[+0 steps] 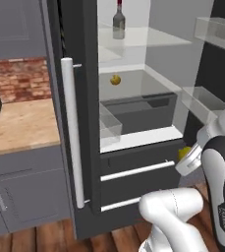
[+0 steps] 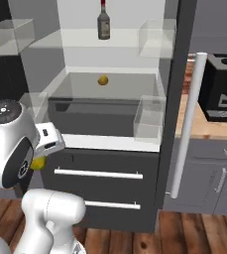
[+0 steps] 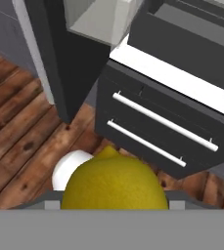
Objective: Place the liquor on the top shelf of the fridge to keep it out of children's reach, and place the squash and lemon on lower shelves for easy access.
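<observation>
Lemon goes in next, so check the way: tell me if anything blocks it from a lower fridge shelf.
Nothing visible does. The tool holds the lemon low in front of the fridge drawers. The door stands open, and the lower shelf above holds just one small yellow item at the back. The liquor sits on the top shelf.

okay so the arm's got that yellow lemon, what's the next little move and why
Probably lift the held yellow lemon up and forward toward the open dark grey fridge. The gripper sits low, near the drawer fronts, while the dark glass liquor bottle already stands on the top shelf and a small yellow squash lies lower.
</observation>
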Motion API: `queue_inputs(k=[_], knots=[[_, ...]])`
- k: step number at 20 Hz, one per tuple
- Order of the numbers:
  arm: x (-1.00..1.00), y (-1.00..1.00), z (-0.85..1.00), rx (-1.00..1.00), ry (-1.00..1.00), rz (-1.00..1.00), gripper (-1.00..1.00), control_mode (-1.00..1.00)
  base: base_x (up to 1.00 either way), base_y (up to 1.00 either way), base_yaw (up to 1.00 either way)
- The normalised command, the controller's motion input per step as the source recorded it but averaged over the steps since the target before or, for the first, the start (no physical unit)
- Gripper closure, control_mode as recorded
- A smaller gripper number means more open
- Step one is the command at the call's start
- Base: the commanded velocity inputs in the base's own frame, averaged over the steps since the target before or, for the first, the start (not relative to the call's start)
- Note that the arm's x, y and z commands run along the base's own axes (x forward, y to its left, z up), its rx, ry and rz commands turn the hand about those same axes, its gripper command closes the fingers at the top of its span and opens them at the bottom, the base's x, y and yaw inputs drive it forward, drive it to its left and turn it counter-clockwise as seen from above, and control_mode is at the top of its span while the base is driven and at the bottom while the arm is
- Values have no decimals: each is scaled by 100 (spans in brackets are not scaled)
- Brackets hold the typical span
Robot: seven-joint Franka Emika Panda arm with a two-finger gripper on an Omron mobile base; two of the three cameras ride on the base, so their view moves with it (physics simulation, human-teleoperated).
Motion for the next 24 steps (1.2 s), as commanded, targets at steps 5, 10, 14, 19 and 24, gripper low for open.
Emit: queue_inputs(k=[5,10,14,19,24], knots=[[0,0,0,0,0,0,100,100,62,-38,-3],[0,0,0,0,0,0,100,100,55,-39,-1],[0,0,0,0,0,0,100,100,55,-9,-1],[0,0,0,0,0,0,100,100,64,4,-2],[0,0,0,0,0,0,100,100,66,4,-3]])
